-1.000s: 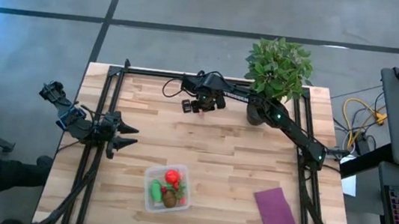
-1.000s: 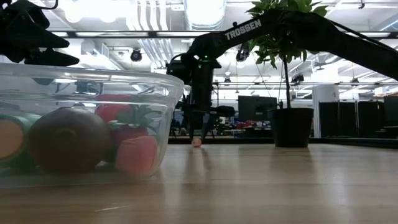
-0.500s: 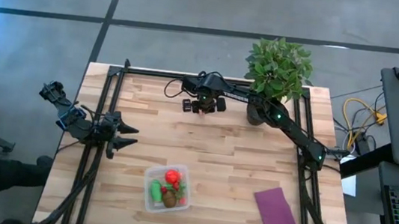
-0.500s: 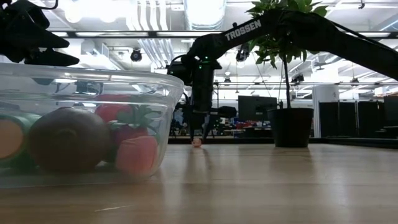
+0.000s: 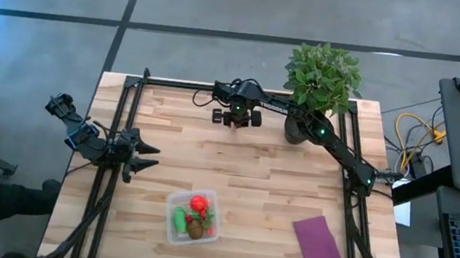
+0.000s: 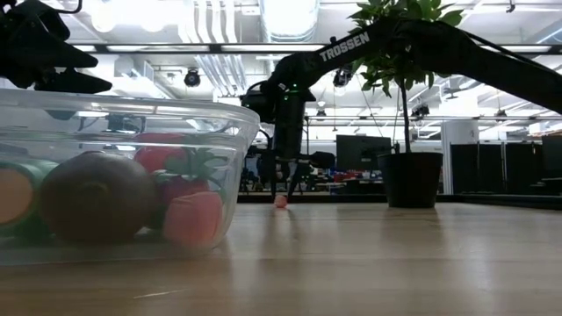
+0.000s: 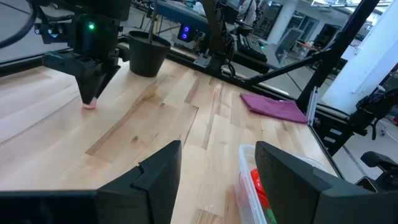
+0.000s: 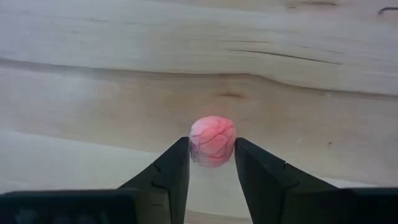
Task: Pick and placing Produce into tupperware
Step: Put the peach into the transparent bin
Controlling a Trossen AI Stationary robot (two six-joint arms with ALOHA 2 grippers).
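Right gripper (image 8: 211, 163) now lowered, fingers closed around pink piece (image 8: 212, 140), left gripper (image 7: 217, 168) unmoved, half-open

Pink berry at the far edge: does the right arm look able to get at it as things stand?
Probably yes. The right pincer already stands over the pink berry with a finger on each side, touching or nearly so, on bare table. The plant pot stands off to one side.

R arm's pincer (image 6: 281, 195) points straight down at far side of counter (image 6: 369, 254), fingertips closed on small pink produce bit (image 6: 281, 201) resting on the wood. Potted plant (image 6: 408, 167) stands right of pincer. Clear tupperware (image 6: 123, 167) w/ produce sits left of pincer, much nearer camera.
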